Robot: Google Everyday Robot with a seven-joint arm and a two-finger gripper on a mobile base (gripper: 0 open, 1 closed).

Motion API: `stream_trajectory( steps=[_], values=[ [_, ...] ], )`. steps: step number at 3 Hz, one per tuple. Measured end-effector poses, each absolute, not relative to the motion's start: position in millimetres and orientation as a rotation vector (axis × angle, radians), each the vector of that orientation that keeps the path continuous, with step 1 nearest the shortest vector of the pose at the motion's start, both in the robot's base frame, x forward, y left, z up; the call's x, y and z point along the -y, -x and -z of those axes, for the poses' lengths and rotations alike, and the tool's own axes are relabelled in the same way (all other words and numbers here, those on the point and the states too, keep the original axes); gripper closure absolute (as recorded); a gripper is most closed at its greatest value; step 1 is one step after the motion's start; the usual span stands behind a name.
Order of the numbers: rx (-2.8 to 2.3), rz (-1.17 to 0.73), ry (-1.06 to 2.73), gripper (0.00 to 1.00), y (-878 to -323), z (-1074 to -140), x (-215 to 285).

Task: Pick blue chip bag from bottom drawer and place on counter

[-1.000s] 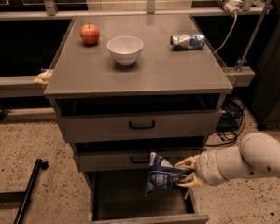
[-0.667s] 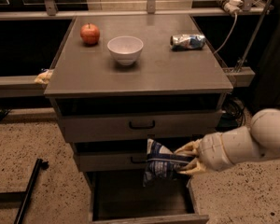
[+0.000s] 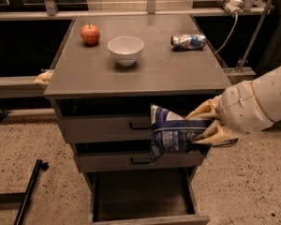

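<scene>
The blue chip bag (image 3: 171, 131), dark navy with white markings, hangs in front of the two upper drawer fronts, held by its right side. My gripper (image 3: 202, 125) comes in from the right on a white arm and is shut on the bag, just below the counter's front edge. The bottom drawer (image 3: 145, 200) is pulled open below, with a dark interior. The counter (image 3: 164, 67) is the flat grey cabinet top above the bag.
On the counter stand a red apple (image 3: 90, 33) at the back left, a white bowl (image 3: 125, 49) in the middle and a silver-and-blue can (image 3: 188, 41) at the back right. A black bar (image 3: 28, 191) lies on the floor at the left.
My gripper has lifted the blue chip bag up from in front of the middle drawer to just below the counter's front edge.
</scene>
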State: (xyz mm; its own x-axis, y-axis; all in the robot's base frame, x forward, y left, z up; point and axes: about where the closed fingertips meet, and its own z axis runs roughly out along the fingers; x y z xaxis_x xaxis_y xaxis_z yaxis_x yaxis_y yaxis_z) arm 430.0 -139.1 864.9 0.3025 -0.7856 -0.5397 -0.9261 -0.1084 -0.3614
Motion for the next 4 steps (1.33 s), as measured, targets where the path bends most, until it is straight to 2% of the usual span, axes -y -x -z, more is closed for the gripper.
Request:
stream_trajectory(
  steps=[2, 4],
  values=[
    [-1.514, -0.238, 1.914, 1.00, -444.4, -866.4, 140.3],
    [-1.528, -0.163, 1.935, 1.00, -538.4, -873.7, 156.5]
  ],
)
